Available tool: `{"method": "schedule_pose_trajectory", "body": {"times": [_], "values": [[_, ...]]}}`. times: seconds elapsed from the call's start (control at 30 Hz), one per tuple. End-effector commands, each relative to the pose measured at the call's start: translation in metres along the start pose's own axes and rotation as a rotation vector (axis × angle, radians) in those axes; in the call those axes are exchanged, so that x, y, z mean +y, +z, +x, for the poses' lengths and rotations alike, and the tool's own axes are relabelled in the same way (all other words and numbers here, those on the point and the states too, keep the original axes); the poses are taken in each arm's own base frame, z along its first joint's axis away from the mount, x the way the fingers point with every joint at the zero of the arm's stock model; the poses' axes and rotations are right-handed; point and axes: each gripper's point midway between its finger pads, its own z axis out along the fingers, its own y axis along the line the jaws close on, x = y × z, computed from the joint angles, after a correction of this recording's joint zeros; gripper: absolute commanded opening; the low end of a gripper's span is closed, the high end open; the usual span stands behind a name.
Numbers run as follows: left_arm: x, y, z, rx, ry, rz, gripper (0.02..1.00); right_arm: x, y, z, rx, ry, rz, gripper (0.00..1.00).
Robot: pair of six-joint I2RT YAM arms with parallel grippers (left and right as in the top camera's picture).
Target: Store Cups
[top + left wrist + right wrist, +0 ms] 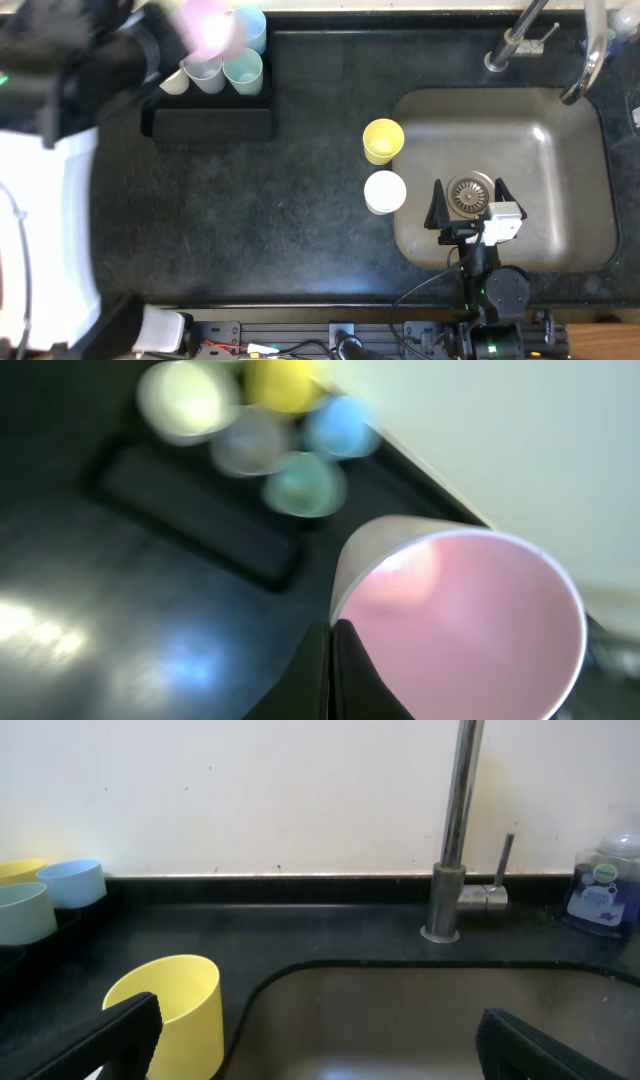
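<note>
Pink cup in the left gripper.

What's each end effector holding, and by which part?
Left end effector holds the pink cup by its rim. Right end effector is open, empty, over the sink.

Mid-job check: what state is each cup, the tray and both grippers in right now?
Pink cup: gripped at its rim by the left gripper, lifted near the tray.
Tray: several cups standing at its far end, near part bare.
Yellow cup: upright on the counter, beside the sink.
White cup: standing on the counter, next to the yellow cup.
Right gripper: open, empty, over the sink.
</note>
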Motion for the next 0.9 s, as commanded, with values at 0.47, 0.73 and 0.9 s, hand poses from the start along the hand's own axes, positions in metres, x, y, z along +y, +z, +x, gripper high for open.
{"method": "schedule_pose_trajectory", "body": {"times": [0.47,0.73,0.9], "values": [[0.201,0.119,0.012,0.142,-0.389,-0.439,0.036,-0.001,0.0,0.003,0.0,-0.006,-0.001,0.998],[0.209,0.159,-0.013,0.104,-0.377,-0.461,0.036,-0.001,0.0,0.003,0.0,-0.006,-0.001,0.998],[0.209,0.17,-0.021,0.082,-0.374,-0.448,0.036,-0.001,0.0,0.003,0.0,-0.006,-0.001,0.998]]}}
